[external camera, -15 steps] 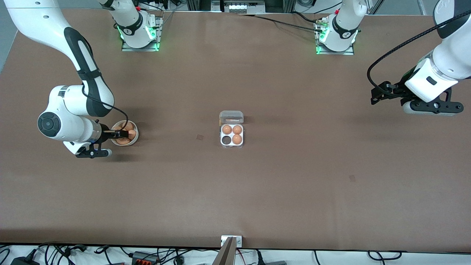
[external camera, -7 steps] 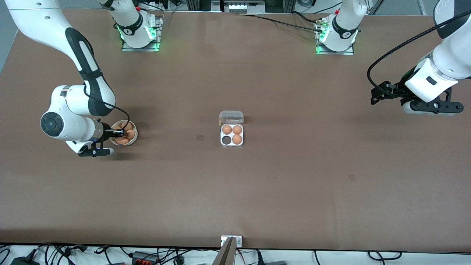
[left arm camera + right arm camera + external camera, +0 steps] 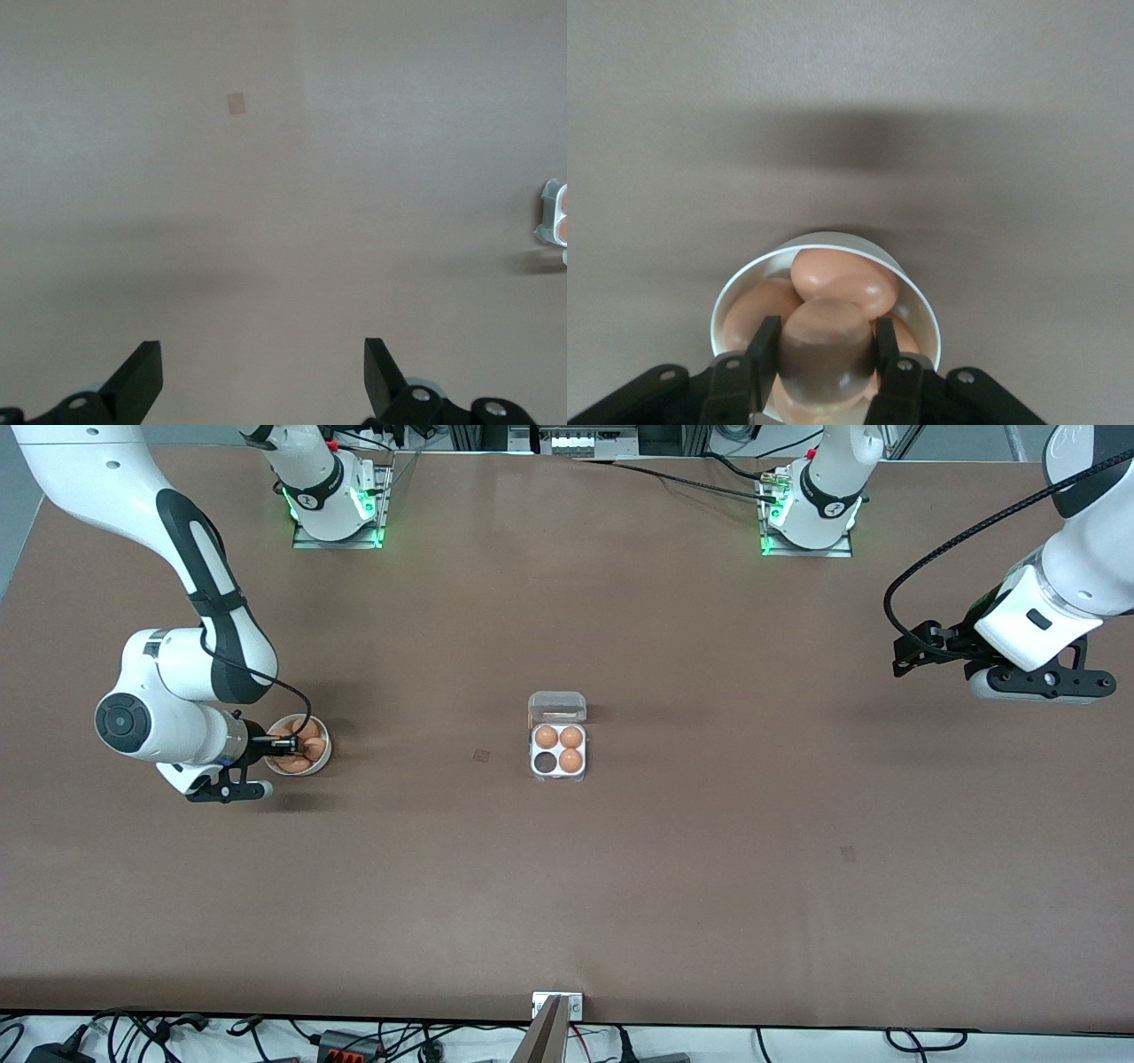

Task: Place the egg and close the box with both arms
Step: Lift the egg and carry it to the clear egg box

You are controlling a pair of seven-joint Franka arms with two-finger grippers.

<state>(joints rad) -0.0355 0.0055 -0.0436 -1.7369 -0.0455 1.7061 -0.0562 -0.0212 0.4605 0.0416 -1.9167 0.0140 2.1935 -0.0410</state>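
Note:
My right gripper (image 3: pixel 289 746) is down in a round white bowl (image 3: pixel 327 749) of orange-brown eggs at the right arm's end of the table. In the right wrist view it (image 3: pixel 826 328) is shut on the egg (image 3: pixel 826 356), just above the other eggs in the bowl (image 3: pixel 833 239). The box (image 3: pixel 558 749) sits mid-table with its clear lid (image 3: pixel 557 707) open, three eggs in its cells and one cell empty. Its edge shows in the left wrist view (image 3: pixel 555 212). My left gripper (image 3: pixel 905 657) waits open and empty over bare table at the left arm's end; it also shows in the left wrist view (image 3: pixel 263 350).
The two arm bases (image 3: pixel 335 505) (image 3: pixel 808 514) stand along the table edge farthest from the front camera. A small metal bracket (image 3: pixel 557 1005) sits at the nearest table edge. Small tape marks (image 3: pixel 481 755) lie on the brown tabletop.
My right gripper has shifted slightly at the bowl with the egg between its fingers. The left arm and the box have not moved.

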